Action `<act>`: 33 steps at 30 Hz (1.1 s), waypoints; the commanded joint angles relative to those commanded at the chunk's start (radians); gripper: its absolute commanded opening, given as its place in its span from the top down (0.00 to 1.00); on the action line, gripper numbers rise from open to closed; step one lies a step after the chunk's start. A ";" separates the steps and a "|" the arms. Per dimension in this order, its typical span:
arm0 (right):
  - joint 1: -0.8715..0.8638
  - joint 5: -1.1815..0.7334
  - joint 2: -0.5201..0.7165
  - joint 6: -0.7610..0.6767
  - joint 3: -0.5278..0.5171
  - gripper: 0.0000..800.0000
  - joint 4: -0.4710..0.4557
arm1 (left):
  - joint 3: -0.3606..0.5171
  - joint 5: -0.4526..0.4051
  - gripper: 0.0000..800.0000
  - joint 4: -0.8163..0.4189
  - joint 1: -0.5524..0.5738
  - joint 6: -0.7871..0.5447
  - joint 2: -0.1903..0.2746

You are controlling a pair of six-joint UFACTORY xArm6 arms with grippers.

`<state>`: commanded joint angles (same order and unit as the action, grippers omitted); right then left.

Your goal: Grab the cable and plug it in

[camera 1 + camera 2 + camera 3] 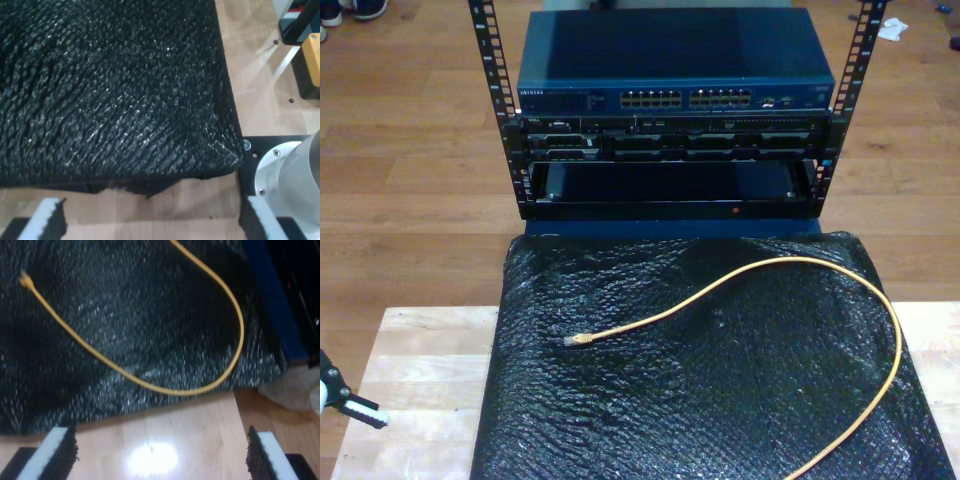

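The long thin yellow-orange network cable point(750, 275) lies loose on a black textured mat point(700, 400) that covers the pale wooden counter point(420, 380). Its small plug end point(576, 341) rests left of centre in the exterior view; from there the cable arcs toward the upper right of the mat, bends round and runs off the lower edge. Beyond the mat stands a black rack holding a blue network switch point(675, 60) with a row of ports. My second gripper point(162, 455) hangs wide open above bare wood at the mat's edge, with the cable's loop point(235, 350) ahead of it, untouched. My first gripper point(150, 220) also stands open, holding nothing, over a mat corner beside a silver arm base point(295, 170).
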<state>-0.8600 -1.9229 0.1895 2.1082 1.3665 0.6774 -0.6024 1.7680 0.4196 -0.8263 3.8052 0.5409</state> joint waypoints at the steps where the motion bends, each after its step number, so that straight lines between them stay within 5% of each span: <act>1: 0.011 0.000 0.000 -0.009 0.000 0.00 0.005 | 0.003 -0.002 0.00 0.002 0.011 0.011 0.000; 24: 0.339 0.146 -0.002 -0.227 -0.009 0.00 0.012 | 0.060 -0.138 0.00 0.069 0.068 0.100 -0.009; 33: 0.615 0.393 0.000 -0.342 -0.110 0.00 -0.146 | 0.071 -0.189 0.00 0.066 0.068 0.101 -0.031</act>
<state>-0.2447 -1.5301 0.1895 1.7660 1.2561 0.5317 -0.5318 1.5792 0.4856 -0.7587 3.9065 0.5102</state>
